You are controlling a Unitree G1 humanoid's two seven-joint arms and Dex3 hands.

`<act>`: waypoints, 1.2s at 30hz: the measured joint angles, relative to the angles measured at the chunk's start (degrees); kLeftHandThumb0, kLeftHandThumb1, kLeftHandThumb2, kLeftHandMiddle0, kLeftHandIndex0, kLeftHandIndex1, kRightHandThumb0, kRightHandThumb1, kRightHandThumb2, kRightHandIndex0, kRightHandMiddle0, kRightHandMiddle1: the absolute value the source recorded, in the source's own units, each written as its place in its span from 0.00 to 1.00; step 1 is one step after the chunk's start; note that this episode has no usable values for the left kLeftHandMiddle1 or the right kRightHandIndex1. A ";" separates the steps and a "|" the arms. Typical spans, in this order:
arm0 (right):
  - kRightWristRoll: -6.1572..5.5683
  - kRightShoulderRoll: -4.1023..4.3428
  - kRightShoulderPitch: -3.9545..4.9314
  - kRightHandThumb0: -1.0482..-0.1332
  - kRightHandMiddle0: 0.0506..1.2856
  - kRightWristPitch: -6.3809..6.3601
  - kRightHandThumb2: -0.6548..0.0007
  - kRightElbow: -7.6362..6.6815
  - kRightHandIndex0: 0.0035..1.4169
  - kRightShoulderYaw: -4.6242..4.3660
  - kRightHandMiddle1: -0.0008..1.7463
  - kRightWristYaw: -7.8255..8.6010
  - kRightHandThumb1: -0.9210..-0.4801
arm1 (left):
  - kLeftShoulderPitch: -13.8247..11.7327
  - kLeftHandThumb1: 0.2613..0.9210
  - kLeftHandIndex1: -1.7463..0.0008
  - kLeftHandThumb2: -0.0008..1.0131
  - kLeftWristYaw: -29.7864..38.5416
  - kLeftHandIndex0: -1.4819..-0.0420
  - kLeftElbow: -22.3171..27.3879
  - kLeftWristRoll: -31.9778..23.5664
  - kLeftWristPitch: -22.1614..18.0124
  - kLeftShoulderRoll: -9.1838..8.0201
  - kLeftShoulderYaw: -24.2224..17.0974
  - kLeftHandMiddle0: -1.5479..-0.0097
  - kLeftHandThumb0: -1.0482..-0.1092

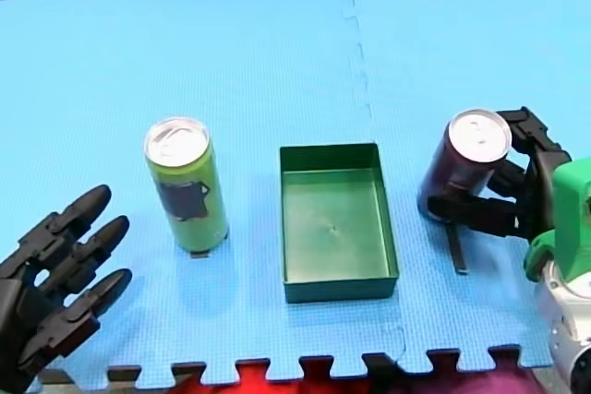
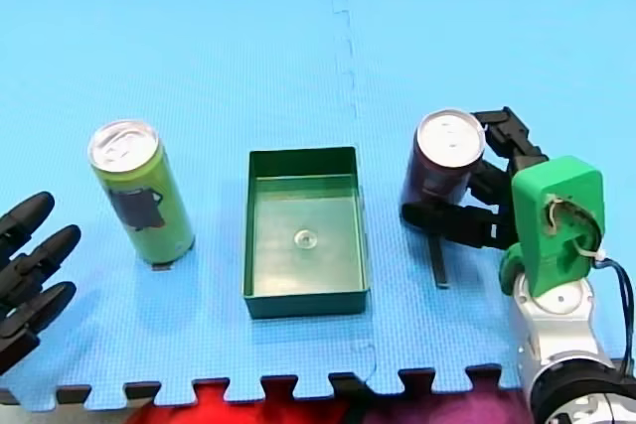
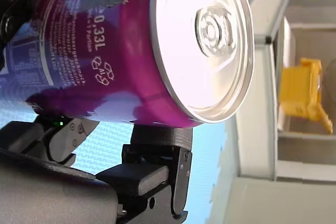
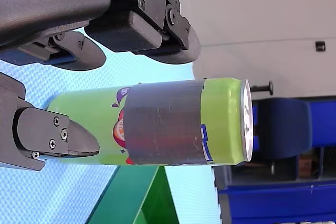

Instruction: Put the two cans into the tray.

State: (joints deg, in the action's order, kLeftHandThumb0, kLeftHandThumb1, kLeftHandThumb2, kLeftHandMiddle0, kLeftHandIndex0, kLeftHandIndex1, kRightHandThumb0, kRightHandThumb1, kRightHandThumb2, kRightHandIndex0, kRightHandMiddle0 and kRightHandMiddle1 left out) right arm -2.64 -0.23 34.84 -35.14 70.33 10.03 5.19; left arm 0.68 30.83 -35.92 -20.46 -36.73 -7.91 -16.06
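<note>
A purple can [image 1: 466,163] leans slightly to the right of the green tray [image 1: 337,228], with my right hand [image 1: 494,177] shut on it, thumb low on its side and fingers behind it. The first wrist view shows this purple can [image 3: 105,51] close up against the dark fingers [image 3: 157,171]. A green can [image 1: 187,186] with a dark label stands upright on the blue mat left of the tray. My left hand [image 1: 74,265] is open at the near left, apart from the green can. In the second wrist view the green can [image 4: 157,124] lies between dark fingertips [image 4: 58,137] without touching them.
The blue foam mat [image 1: 277,71] covers the work surface, and its jigsaw front edge [image 1: 305,371] runs close to me. A short dark strip [image 1: 457,246] lies on the mat below the purple can. The tray holds nothing.
</note>
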 measured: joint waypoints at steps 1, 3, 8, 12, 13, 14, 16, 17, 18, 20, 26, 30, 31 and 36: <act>-0.28 -0.04 0.00 0.94 0.42 -0.01 0.95 0.01 0.65 0.20 1.00 0.29 0.31 | 0.00 1.00 1.00 0.18 -0.16 0.68 0.04 0.09 0.00 0.00 -0.01 0.71 0.00; -0.67 -0.13 0.01 0.94 0.42 -0.01 0.95 0.04 0.65 0.54 1.00 0.80 0.31 | -0.04 1.00 1.00 0.19 -0.60 0.68 0.32 0.40 0.04 -0.02 -0.01 0.71 0.00; -1.28 -0.20 0.05 0.94 0.42 0.00 0.96 0.19 0.66 1.18 1.00 1.55 0.31 | -0.42 1.00 1.00 0.19 -1.75 0.69 1.51 1.33 0.56 -0.16 0.05 0.71 0.00; -2.16 -0.19 0.18 0.94 0.42 0.31 0.96 0.42 0.66 1.91 1.00 3.01 0.31 | -0.54 1.00 1.00 0.20 -2.69 0.69 2.05 2.00 1.13 -0.16 0.19 0.71 0.00; -2.53 -0.19 0.28 0.94 0.42 0.59 0.96 0.48 0.66 2.18 1.00 3.48 0.31 | -0.57 1.00 1.00 0.20 -2.83 0.68 2.15 2.11 1.21 -0.16 0.25 0.71 0.00; -2.82 -0.18 0.38 0.94 0.42 0.78 0.96 0.50 0.66 2.35 1.00 3.91 0.31 | -0.58 1.00 1.00 0.20 -2.93 0.68 2.22 2.15 1.28 -0.16 0.29 0.71 0.00; -3.32 -0.18 0.69 0.94 0.42 1.24 0.96 0.49 0.66 2.69 1.00 4.73 0.31 | -0.59 1.00 1.00 0.20 -3.05 0.68 2.38 2.25 1.42 -0.17 0.38 0.71 0.00; -3.57 -0.18 0.94 0.94 0.42 1.71 0.96 0.46 0.66 2.83 1.00 5.12 0.31 | -0.59 1.00 1.00 0.21 -3.08 0.68 2.43 2.29 1.51 -0.18 0.44 0.71 0.00; -3.79 -0.17 1.25 0.94 0.42 2.16 0.96 0.36 0.66 2.98 1.00 5.42 0.31 | -0.59 1.00 1.00 0.21 -3.09 0.68 2.46 2.33 1.57 -0.19 0.51 0.71 0.00; -3.95 -0.11 1.78 0.94 0.42 2.95 0.97 -0.38 0.66 3.04 1.00 5.83 0.32 | -0.59 1.00 1.00 0.21 -3.21 0.68 2.51 2.46 1.61 -0.19 0.61 0.71 0.00; -2.25 0.41 3.22 0.93 0.42 5.16 0.97 -3.92 0.66 1.54 1.00 3.43 0.32 | -0.55 1.00 1.00 0.21 -3.48 0.68 2.49 2.79 1.61 -0.22 0.91 0.71 0.00; -0.49 1.18 3.25 0.93 0.43 7.64 0.97 -5.68 0.67 -0.08 1.00 2.17 0.32 | -0.54 1.00 1.00 0.22 -3.46 0.68 2.51 3.10 1.62 -0.19 1.23 0.71 0.00; -0.37 1.36 3.25 0.93 0.43 8.13 0.97 -6.22 0.67 -0.32 1.00 2.07 0.31 | -0.53 1.00 1.00 0.22 -3.34 0.68 2.49 3.06 1.61 -0.16 1.28 0.71 0.00; 0.69 2.19 3.29 0.93 0.42 10.22 0.97 -9.11 0.67 -1.60 1.00 1.67 0.31 | -0.12 1.00 0.99 0.21 -1.90 0.67 1.42 1.83 1.51 0.23 1.27 0.71 0.00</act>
State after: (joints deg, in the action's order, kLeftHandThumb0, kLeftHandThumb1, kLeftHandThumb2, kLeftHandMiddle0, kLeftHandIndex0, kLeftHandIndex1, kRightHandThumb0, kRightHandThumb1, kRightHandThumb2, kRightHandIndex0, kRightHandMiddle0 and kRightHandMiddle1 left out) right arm -1.95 1.96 38.13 -24.92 61.22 8.44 6.86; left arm 0.56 28.94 -34.50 -18.64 -35.22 -7.68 -14.80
